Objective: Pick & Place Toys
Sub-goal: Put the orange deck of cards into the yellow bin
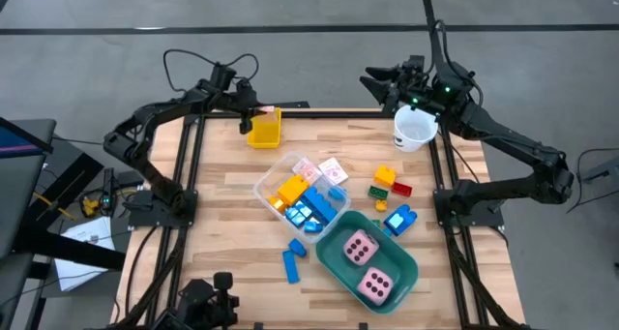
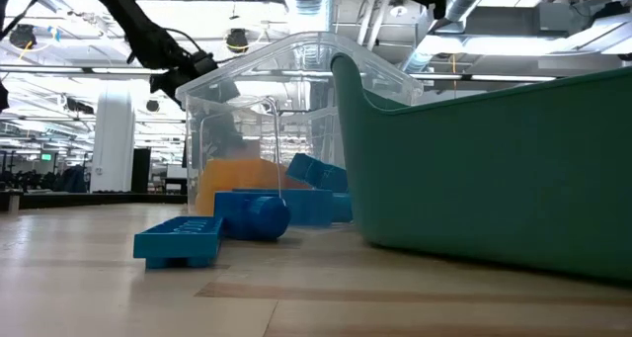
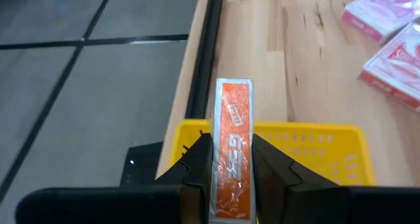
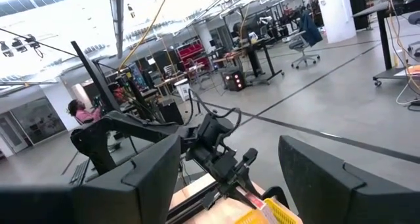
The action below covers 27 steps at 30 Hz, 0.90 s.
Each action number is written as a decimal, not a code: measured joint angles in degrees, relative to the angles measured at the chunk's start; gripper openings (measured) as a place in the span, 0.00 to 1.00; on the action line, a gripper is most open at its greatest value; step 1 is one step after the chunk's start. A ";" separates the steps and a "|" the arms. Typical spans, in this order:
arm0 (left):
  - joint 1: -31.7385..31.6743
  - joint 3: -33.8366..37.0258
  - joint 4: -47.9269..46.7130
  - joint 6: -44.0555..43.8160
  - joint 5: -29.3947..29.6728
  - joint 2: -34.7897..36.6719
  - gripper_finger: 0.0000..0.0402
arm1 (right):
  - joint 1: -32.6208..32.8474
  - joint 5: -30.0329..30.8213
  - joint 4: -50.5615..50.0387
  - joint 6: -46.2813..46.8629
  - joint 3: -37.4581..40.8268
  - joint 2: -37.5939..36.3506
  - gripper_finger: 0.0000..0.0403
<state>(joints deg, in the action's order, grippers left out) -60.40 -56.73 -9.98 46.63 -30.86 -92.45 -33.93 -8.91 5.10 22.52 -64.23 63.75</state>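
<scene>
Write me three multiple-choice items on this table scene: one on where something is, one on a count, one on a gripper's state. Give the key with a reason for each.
1. Where does the left gripper hold the pink-white card?
A. Over the yellow bin at the table's far edge
B. Inside the teal tub
C. Beside the white cup

2. How many pink dice lie in the teal tub?
A. One
B. Two
C. Four

3. What state is the right gripper in?
A. Shut on a blue brick
B. Shut on the white cup
C. Open and empty

Key:
1. A: the left wrist view shows the card above the yellow bin.
2. B: the high view shows two dice in the tub.
3. C: the right wrist view shows its fingers spread with nothing between them, near the white cup.
</scene>
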 joint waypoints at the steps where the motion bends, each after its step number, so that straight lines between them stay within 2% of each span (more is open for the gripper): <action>1: 0.00 0.02 0.73 0.02 0.01 -0.87 0.15 | 0.00 0.00 -0.11 0.01 0.00 0.00 0.62; 8: 0.00 0.02 2.28 1.07 0.43 -4.39 0.15 | 0.01 0.04 -0.37 0.04 0.00 0.00 0.62; 20: -3.48 0.02 2.65 1.49 -0.22 -4.70 0.15 | 0.02 1.51 -2.18 0.04 0.00 0.00 0.62; 27: -2.99 0.02 4.19 1.58 -2.34 -4.70 0.15 | -0.39 1.49 -3.02 0.04 0.00 0.07 0.62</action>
<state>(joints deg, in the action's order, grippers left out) -63.39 -56.71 -5.79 48.21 -33.20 -97.14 -34.32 -7.41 2.09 22.57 -64.23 63.81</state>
